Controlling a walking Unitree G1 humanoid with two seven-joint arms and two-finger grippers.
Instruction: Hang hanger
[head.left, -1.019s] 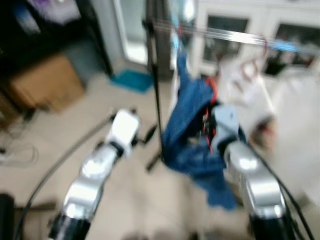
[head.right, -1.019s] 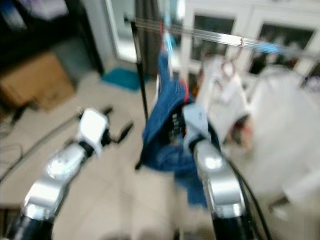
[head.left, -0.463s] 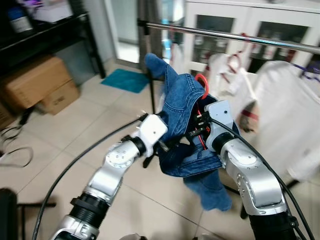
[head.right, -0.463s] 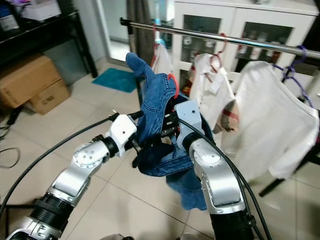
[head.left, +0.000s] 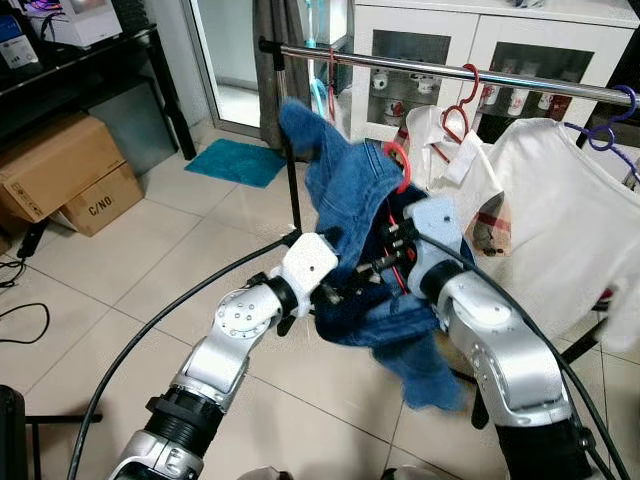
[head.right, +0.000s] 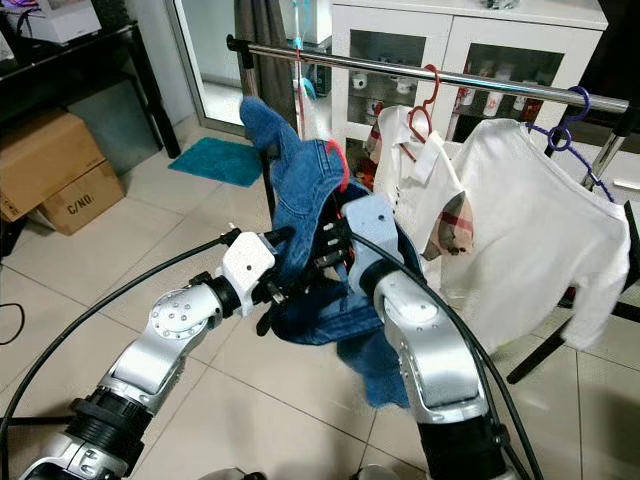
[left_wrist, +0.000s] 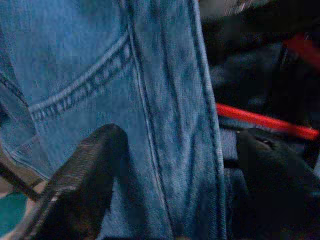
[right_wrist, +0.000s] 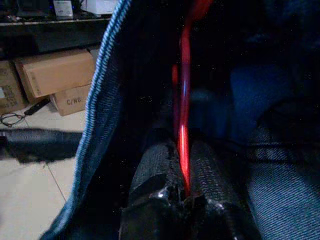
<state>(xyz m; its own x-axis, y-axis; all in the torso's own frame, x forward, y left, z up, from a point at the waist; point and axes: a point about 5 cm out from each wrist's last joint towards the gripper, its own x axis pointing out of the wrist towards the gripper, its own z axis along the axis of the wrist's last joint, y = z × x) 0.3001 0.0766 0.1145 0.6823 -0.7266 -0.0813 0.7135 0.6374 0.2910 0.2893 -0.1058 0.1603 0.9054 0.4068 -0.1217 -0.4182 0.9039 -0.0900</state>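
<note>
Here your right gripper (right_wrist: 182, 165) pinches the red hanger (right_wrist: 184, 100) between pressed-together fingers, the denim garment (head.left: 350, 190) draped over it, held near and just below the metal rail (head.left: 420, 66). Your left gripper (left_wrist: 170, 170), fingers spread, reaches into the denim's left side. The red hook (head.left: 398, 162) pokes up above the cloth. To finish well, raise the hook clear of the rail, aim for the bare stretch left of the white shirts (head.right: 520, 200), steady the fabric so it cannot slide, and release only once the hook sits.
</note>
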